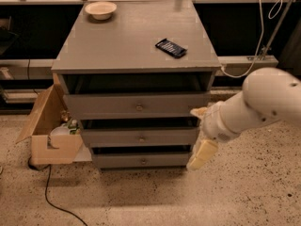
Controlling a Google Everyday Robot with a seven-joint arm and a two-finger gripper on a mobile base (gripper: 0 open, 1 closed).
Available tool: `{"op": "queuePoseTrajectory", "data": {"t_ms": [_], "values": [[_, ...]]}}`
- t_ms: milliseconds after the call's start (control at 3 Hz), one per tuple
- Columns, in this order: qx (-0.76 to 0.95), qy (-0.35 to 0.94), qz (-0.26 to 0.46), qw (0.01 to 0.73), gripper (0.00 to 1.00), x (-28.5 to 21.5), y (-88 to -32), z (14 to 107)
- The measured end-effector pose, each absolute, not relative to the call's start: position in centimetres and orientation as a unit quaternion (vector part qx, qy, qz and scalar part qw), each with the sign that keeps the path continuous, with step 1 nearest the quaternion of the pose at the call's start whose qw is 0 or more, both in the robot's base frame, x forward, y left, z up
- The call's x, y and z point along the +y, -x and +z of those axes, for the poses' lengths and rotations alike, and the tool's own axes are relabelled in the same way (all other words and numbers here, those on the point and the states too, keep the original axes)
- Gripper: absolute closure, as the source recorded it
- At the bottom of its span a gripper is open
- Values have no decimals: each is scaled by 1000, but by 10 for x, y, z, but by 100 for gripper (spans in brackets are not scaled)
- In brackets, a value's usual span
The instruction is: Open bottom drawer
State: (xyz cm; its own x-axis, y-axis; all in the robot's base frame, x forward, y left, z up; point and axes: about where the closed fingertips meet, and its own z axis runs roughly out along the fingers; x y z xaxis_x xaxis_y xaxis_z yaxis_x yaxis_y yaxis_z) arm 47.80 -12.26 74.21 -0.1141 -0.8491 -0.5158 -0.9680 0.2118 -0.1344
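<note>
The bottom drawer [117, 161] is the lowest, slimmest grey front of the cabinet, with a small round knob [143, 161] at its centre. It sits about flush with the drawers above, with a dark gap over it. My gripper [191, 140] hangs on the white arm [254, 107] at the cabinet's right front corner. It is open and empty: the upper finger [198, 111] is level with the top drawer, and the lower finger [203, 153] reaches down beside the bottom drawer's right end. It is well right of the knob.
The middle drawer [113, 138] and top drawer [108, 106] are above. A bowl [100, 9] and a dark phone-like object [171, 47] lie on the cabinet top. An open cardboard box [51, 135] stands at the left, with a black cable [51, 194] on the speckled floor.
</note>
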Motion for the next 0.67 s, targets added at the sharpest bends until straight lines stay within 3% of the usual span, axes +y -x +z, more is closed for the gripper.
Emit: {"op": "queuePoseTrajectory", "data": {"t_ms": [667], "values": [[732, 634, 135, 210, 0, -115, -486, 598]]}}
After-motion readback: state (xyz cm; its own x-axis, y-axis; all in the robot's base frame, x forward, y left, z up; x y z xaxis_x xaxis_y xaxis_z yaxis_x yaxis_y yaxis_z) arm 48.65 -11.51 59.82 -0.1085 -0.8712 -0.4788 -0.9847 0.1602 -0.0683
